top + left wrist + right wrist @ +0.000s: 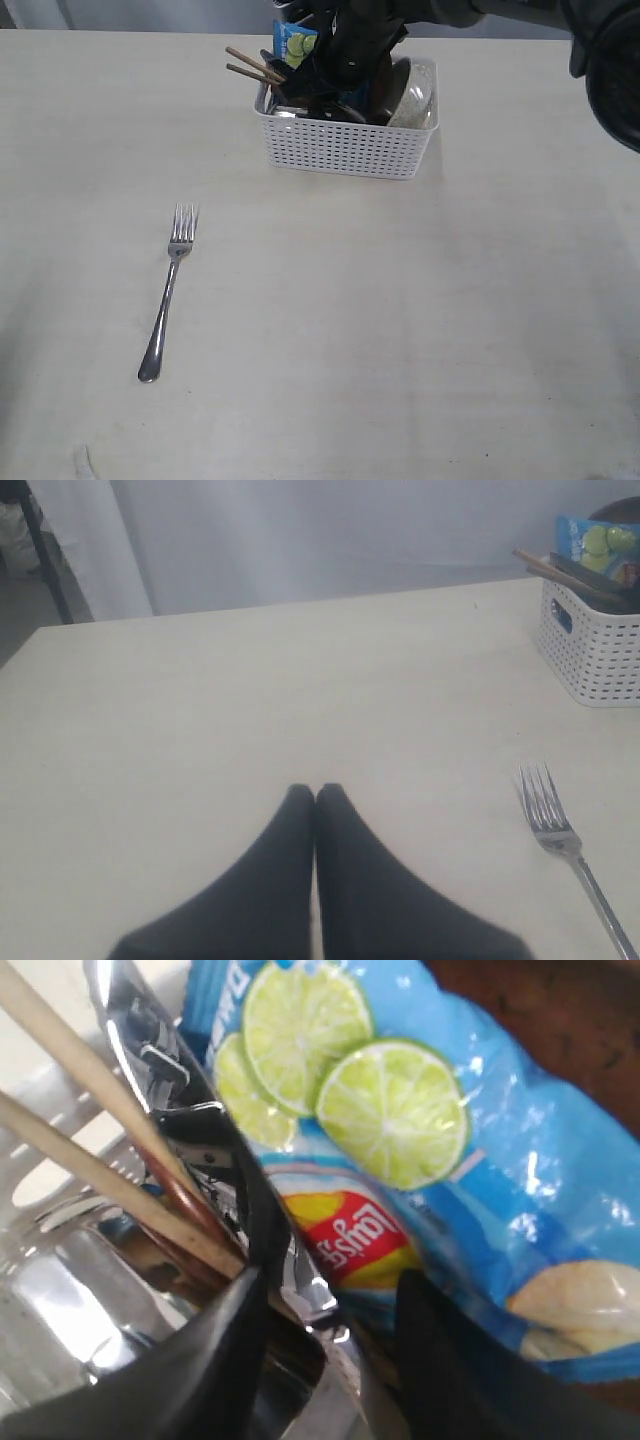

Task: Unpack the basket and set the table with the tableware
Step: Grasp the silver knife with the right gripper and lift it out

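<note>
Reaching in from the far right of the exterior view, the right arm had its end sunk in the white lattice basket, which stood at the far middle of the pale table. The right gripper was down among the contents. Its two black fingers stood apart, released, with a shiny metal utensil lying between them, beside the blue chip bag, and nothing visibly pinched. Just beside that utensil, two wooden chopsticks slanted up out of the basket's left end as the exterior view showed it, poking past the rim. A shiny steel cup sat low in the basket under the chopsticks, close against one finger. At the basket's right end a pale round bowl leaned on edge against the wall, with something dark brown beside it that the arm hid too much to name. Outside the basket, a steel fork lay flat on the table, well apart from the basket on the left side, tines pointing away from the camera and handle toward the near edge. The left gripper hovered over bare tabletop, fingers clenched together with the tips touching and nothing between them; the fork lay near it to one side, untouched
</note>
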`<state>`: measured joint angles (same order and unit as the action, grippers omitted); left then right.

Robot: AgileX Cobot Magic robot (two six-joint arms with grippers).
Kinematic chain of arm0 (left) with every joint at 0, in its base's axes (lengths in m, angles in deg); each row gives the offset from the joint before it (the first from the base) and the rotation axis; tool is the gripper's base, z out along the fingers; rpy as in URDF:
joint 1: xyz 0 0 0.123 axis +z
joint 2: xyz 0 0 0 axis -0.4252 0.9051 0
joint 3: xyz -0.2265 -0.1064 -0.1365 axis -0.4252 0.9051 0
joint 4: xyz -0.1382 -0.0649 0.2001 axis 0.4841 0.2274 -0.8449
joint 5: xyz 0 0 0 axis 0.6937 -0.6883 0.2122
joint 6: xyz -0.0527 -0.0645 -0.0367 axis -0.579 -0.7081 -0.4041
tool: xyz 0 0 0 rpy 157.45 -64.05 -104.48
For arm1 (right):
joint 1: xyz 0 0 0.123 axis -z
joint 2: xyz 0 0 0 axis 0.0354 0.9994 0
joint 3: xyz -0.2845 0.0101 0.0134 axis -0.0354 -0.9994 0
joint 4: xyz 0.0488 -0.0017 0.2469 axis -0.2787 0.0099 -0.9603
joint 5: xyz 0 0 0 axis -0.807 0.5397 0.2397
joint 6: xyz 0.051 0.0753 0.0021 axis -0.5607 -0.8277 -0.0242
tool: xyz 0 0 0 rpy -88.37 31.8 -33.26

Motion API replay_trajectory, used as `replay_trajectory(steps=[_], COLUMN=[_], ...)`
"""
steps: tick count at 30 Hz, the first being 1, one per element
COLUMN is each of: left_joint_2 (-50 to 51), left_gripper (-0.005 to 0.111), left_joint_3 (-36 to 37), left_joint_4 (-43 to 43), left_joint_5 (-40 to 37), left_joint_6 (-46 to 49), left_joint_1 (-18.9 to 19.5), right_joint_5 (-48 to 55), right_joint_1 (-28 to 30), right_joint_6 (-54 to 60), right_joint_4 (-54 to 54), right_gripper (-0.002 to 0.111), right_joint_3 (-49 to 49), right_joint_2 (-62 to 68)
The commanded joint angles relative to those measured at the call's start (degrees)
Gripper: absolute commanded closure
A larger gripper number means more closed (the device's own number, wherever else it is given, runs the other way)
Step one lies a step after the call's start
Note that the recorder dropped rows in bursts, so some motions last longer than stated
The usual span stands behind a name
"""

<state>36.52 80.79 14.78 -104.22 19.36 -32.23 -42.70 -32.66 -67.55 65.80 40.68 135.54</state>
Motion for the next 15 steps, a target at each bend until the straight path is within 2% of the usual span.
replay_trajectory(steps=[1,5,7,11,12,15], left_joint_2=[-0.11,-0.11,-0.11,-0.11,-0.11,-0.11], left_gripper=[0.107,0.107,0.107,0.107,0.107,0.107], left_joint_3=[0.13,0.13,0.13,0.13,0.13,0.13], left_joint_4=[0.10,0.10,0.10,0.10,0.10,0.10], left_joint_5=[0.03,0.03,0.03,0.03,0.03,0.03], left_joint_6=[-0.13,-0.13,-0.13,-0.13,-0.13,-0.13], left_joint_1=[-0.29,-0.29,-0.29,-0.29,-0.29,-0.29], right_joint_5=[-0.27,0.51,0.63,0.74,1.01,1.39], right_joint_1=[0.53,0.53,0.53,0.53,0.53,0.53], right_joint_6=[-0.17,-0.17,-0.17,-0.17,-0.17,1.16], right_joint_4=[0.08,-0.02,-0.02,-0.02,-0.02,-0.94], right_gripper=[0.068,0.068,0.072,0.098,0.108,0.109], right_joint_3=[-0.26,-0.26,-0.26,-0.26,-0.26,-0.26], right_joint_2=[1.30,3.47,4.00,3.60,3.37,2.63])
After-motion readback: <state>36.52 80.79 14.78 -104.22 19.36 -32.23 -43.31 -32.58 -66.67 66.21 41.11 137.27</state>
